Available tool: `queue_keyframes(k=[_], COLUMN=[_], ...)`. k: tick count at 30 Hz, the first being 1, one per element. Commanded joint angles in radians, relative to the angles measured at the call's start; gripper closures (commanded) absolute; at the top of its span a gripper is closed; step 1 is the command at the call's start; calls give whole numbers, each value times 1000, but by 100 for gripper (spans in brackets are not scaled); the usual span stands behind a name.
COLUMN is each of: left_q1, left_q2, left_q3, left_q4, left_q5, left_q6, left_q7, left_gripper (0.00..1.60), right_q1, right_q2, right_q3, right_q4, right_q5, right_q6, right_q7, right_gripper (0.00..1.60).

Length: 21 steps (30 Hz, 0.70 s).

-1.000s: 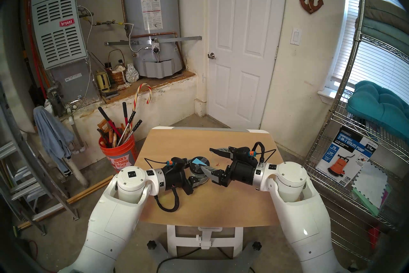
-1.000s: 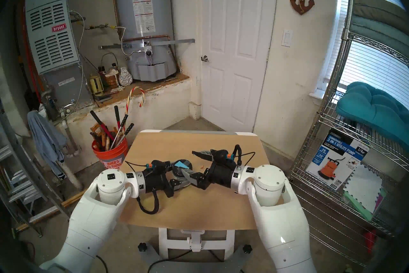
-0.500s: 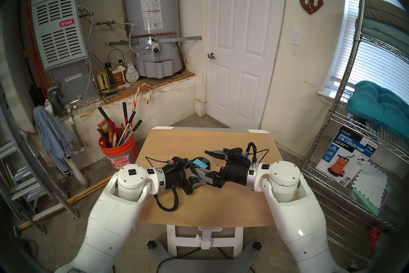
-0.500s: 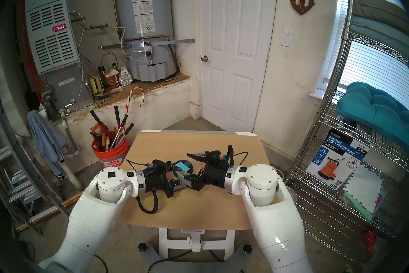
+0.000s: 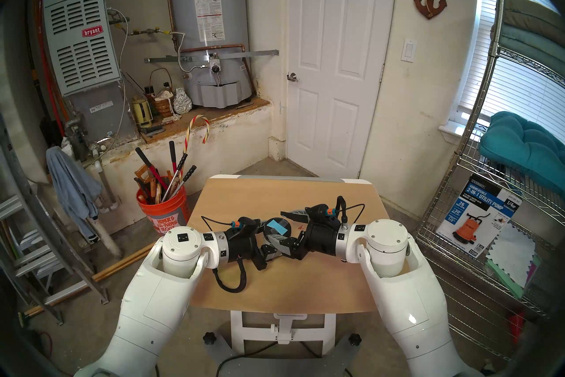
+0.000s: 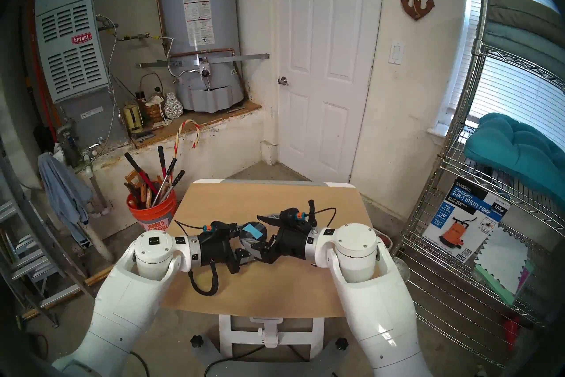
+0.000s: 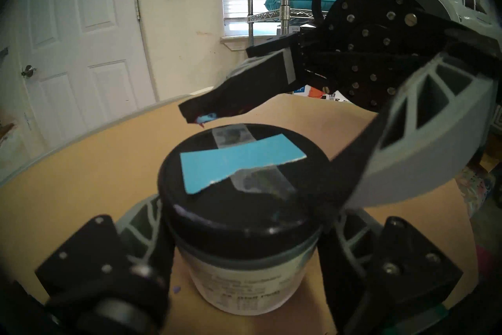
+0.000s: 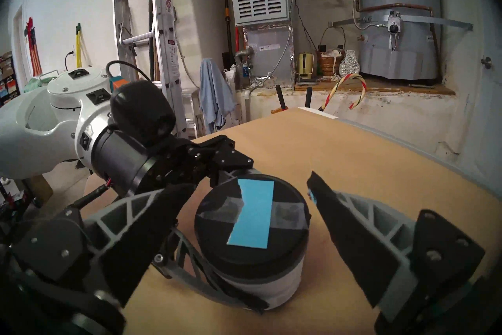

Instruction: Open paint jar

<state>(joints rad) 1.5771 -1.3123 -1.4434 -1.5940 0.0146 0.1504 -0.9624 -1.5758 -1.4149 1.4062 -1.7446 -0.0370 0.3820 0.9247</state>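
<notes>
The paint jar [image 5: 273, 238] stands upright on the wooden table [image 5: 290, 284], and its black lid [image 7: 241, 206] carries a light-blue tape strip [image 8: 251, 217]. My left gripper [image 5: 270, 240] is shut on the jar's body below the lid, one finger on each side [image 7: 141, 220]. My right gripper [image 5: 276, 225] is open and level with the lid, which sits between its fingers [image 8: 339, 217]. The far finger stands clear of the lid. The near finger is close against the lid's edge, and whether it touches cannot be told.
Small red paint specks [image 5: 301, 226] mark the table just right of the jar. An orange bucket of tools [image 5: 163, 211] stands left of the table, a ladder [image 5: 30, 229] is farther left, and a wire shelf [image 5: 489, 214] is on the right.
My right gripper has moved left, toward the jar, and its open fingers now stand on either side of the lid. The left gripper and the jar have not moved.
</notes>
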Motion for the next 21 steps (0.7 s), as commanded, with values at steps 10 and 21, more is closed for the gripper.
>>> queue_keyframes(k=[10, 21], left_q1=[2, 7], left_q2=[-1, 6], left_q3=[1, -18], left_q4=[-1, -6], left_q5=[-11, -13], left_q6=[-4, -3], left_q7=[-12, 0], left_gripper=[160, 160], right_q1=[60, 79], right_q2=[-39, -38], right_q3=[-53, -54], right_q4=[11, 23], right_q5=[-55, -80], right_q6=[41, 115], right_q7=[-40, -50], right_gripper=[0, 0])
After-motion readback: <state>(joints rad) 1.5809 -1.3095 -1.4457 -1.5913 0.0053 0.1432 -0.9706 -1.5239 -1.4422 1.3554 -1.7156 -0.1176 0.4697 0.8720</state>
